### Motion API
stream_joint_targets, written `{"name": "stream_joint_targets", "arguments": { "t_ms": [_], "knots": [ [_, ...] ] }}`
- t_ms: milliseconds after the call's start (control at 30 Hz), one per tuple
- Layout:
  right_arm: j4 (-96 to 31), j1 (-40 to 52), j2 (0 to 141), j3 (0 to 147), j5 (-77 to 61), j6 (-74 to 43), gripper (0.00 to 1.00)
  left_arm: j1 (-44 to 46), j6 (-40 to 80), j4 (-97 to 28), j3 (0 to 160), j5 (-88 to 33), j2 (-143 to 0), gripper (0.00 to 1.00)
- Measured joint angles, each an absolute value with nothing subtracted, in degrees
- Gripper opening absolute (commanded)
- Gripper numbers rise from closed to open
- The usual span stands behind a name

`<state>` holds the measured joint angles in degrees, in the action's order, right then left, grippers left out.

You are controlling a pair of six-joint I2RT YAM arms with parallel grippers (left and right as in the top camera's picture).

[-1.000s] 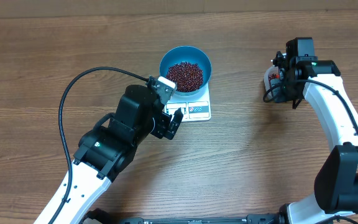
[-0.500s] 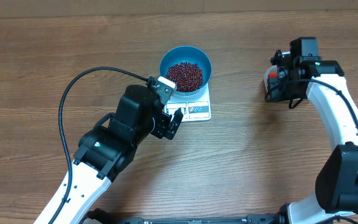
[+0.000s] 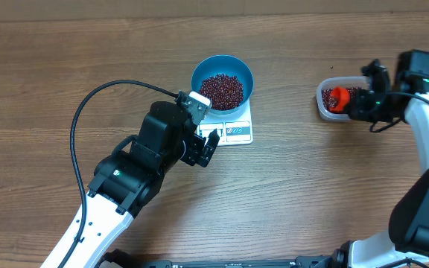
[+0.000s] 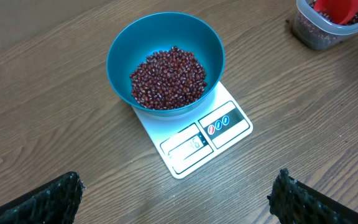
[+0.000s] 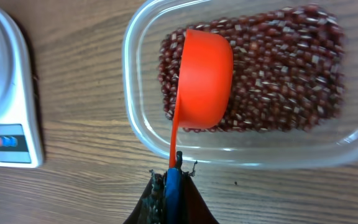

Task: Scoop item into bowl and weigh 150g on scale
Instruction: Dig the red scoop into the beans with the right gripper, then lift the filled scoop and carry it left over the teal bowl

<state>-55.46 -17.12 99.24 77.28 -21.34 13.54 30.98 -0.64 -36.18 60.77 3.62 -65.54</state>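
Note:
The light blue bowl (image 3: 197, 68) stands on the white scale (image 3: 237, 132) and holds a heap of dark red beans (image 3: 222, 89). My left gripper (image 3: 207, 144) hovers open just in front of the scale's display, with nothing between its fingers. The left wrist view shows the bowl (image 4: 120, 47), the beans (image 4: 168, 78) and the scale (image 4: 207, 140) ahead of the left gripper (image 4: 179, 205). My right gripper (image 5: 171, 186) is shut on the blue-ended handle of an orange scoop (image 5: 207, 78). The scoop's cup is over the beans (image 5: 278, 74) in the clear tub (image 5: 143, 138).
The clear tub (image 3: 325, 109) sits at the right of the wooden table with the orange scoop (image 3: 338, 97) in it and my right gripper (image 3: 354, 104) beside it. The left arm's black cable (image 3: 88, 100) arcs over the table's left half.
My right arm has drawn back to the right, uncovering the tub and the orange scoop in it. The left arm, bowl and scale have not moved.

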Motion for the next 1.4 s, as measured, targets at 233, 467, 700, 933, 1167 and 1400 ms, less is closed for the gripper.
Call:
{"name": "stream_joint_targets", "arguments": {
  "t_ms": [233, 467, 700, 933, 1167, 1400],
  "knots": [
    [-56.47, -23.4, 99.24, 77.28, -28.62, 13.56, 0.04, 30.98, -0.64, -36.18, 60.77, 3.62, -65.54, 1.0],
    [-57.08, -24.49, 99.04, 77.41, -35.24, 14.26, 0.04, 30.98, -0.64, -36.18, 60.77, 3.62, -65.54, 1.0],
    [-59.13, -24.49, 95.83, 79.7, -40.03, 14.76, 0.04, 30.98, -0.64, -36.18, 60.77, 3.62, -65.54, 1.0],
    [-59.88, -24.32, 91.64, 82.21, -46.28, 14.96, 0.04, 30.98, -0.64, -36.18, 60.77, 3.62, -65.54, 1.0],
    [-58.26, -19.9, 91.13, 82.24, -47.88, 15.07, 0.03, 30.98, -0.64, -36.18, 60.77, 3.62, -65.54, 1.0],
    [-52.07, -10.31, 91.13, 82.24, -46.13, 15.05, 0.04, 30.98, -0.64, -36.18, 60.77, 3.62, -65.54, 1.0]
  ]
}}
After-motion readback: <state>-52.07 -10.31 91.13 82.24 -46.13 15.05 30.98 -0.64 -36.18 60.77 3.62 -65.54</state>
